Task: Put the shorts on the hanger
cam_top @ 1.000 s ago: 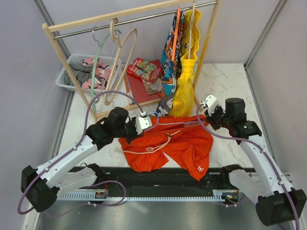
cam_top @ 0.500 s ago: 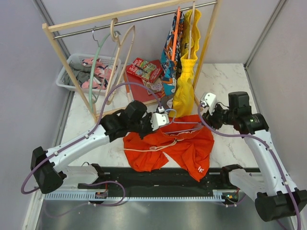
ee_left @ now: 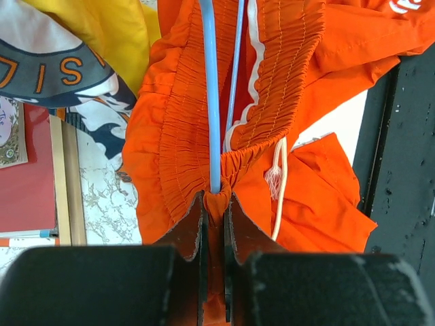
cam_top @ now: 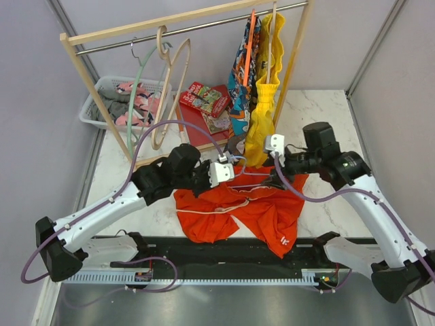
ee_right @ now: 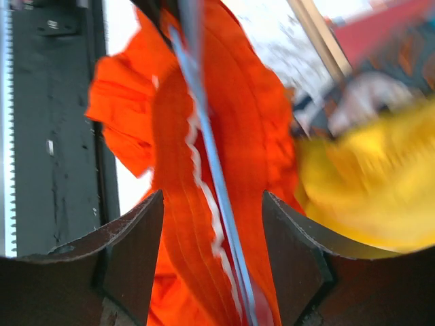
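Observation:
The orange-red shorts (cam_top: 262,210) lie bunched on the marble table below the rack. My left gripper (cam_top: 234,175) is shut on the gathered waistband (ee_left: 216,201), with the end of the thin light-blue hanger (ee_left: 209,102) pinched in the fabric. The hanger's rod runs inside the waistband, beside the white drawstring (ee_left: 279,183). My right gripper (cam_top: 273,164) stands open at the other end. In the blurred right wrist view, its fingers (ee_right: 132,248) straddle the shorts (ee_right: 177,136) and the hanger (ee_right: 211,156) without closing on them.
A wooden clothes rack (cam_top: 88,75) stands behind, with beige hangers (cam_top: 173,75) and a teal one (cam_top: 139,75). A yellow garment (cam_top: 262,129) and a patterned one (cam_top: 239,88) hang just above the shorts. A white basket (cam_top: 95,102) sits at the far left and red books (cam_top: 204,115) under the rack.
My right gripper has opened and swung left to the shorts' waistband. The left gripper, still shut, carried its end of the shorts to the right and now holds there.

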`<control>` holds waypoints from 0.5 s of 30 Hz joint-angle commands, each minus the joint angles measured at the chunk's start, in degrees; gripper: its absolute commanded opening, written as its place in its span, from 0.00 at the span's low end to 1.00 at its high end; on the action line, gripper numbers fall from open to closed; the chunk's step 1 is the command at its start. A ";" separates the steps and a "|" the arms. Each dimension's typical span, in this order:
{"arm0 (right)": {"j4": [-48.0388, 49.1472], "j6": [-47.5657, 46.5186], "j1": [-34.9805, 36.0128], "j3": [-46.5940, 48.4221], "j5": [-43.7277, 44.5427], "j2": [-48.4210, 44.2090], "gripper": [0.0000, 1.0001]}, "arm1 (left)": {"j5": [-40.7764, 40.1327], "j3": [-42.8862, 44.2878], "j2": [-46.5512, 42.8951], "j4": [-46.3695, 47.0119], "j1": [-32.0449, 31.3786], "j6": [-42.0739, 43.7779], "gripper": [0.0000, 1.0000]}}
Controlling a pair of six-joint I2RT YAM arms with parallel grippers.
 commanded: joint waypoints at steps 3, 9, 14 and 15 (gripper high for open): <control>14.04 7.75 11.48 -1.50 3.66 2.74 0.63 | 3.95 0.70 -1.41 3.02 -0.37 3.10 0.02; 14.84 7.67 13.07 -0.89 5.16 7.14 0.40 | 5.35 -0.44 -4.30 2.93 -0.37 3.54 0.02; 13.70 7.23 13.24 -0.45 5.16 6.35 0.00 | 6.15 -2.28 -7.20 1.00 -0.11 4.33 0.11; 13.35 7.23 13.15 -0.28 5.50 5.82 0.00 | 6.41 -2.38 -7.73 0.13 0.42 4.60 0.15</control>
